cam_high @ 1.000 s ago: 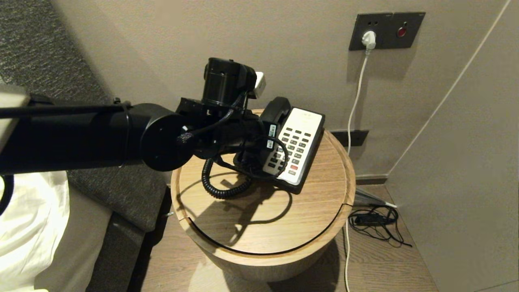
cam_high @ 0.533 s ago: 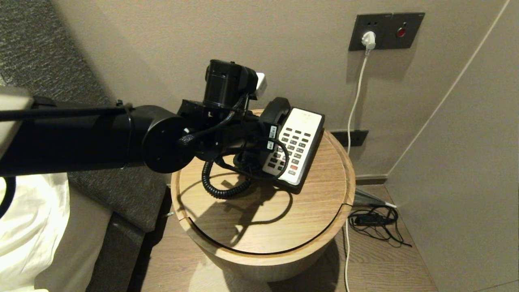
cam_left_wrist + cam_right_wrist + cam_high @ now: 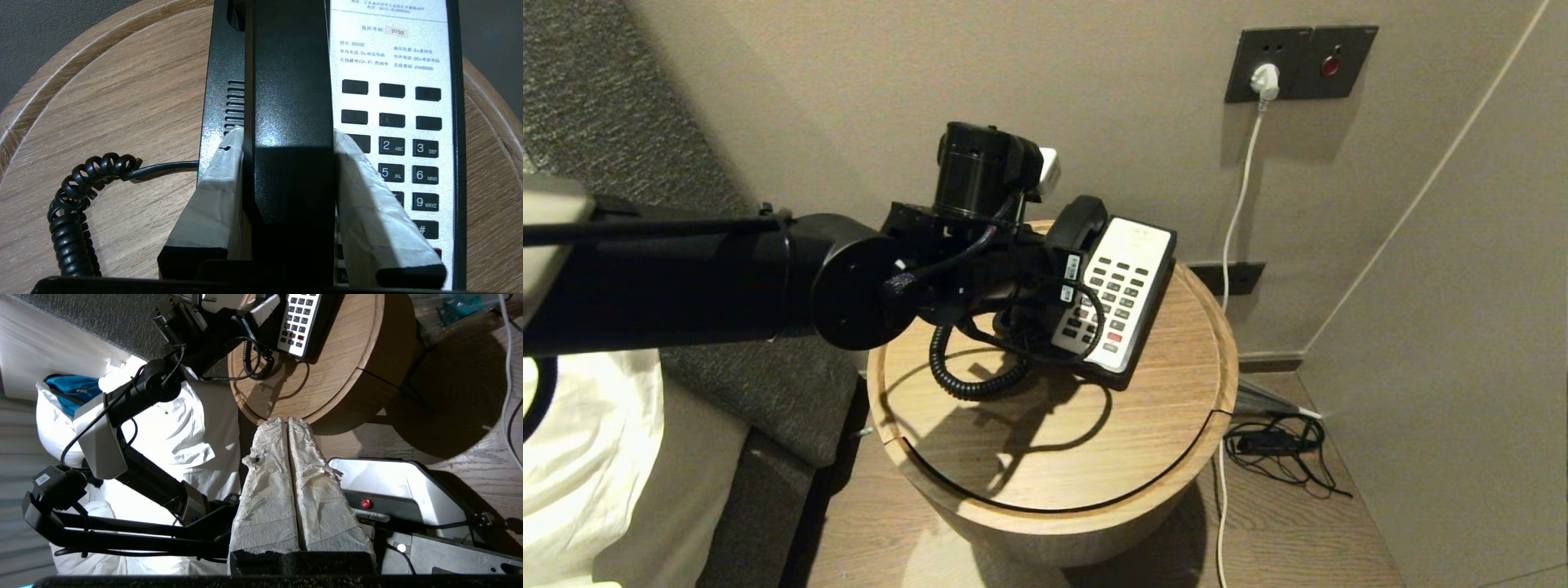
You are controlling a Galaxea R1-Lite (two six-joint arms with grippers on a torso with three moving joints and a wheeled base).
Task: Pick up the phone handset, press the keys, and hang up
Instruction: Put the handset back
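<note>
The left gripper point(image 3: 288, 139) is grasping the handset point(image 3: 292, 102), one white finger point(image 3: 216, 179) on each side. The handset lies on the phone point(image 3: 1123, 294), beside the keys point(image 3: 402, 147). The phone sits on the round table point(image 3: 1054, 433). The curly cord point(image 3: 968, 371) rests on the table beside the phone. The right gripper point(image 3: 288, 424) is clenched, off the table, down near the robot's base.

- A hotel bedroom is showing: white bedding point(image 3: 580, 457) lying lower left, beside a round wooden bedside tabletop point(image 3: 1054, 441).
- A room phone point(image 3: 1123, 290) printed with a room number is sitting at centre.
</note>
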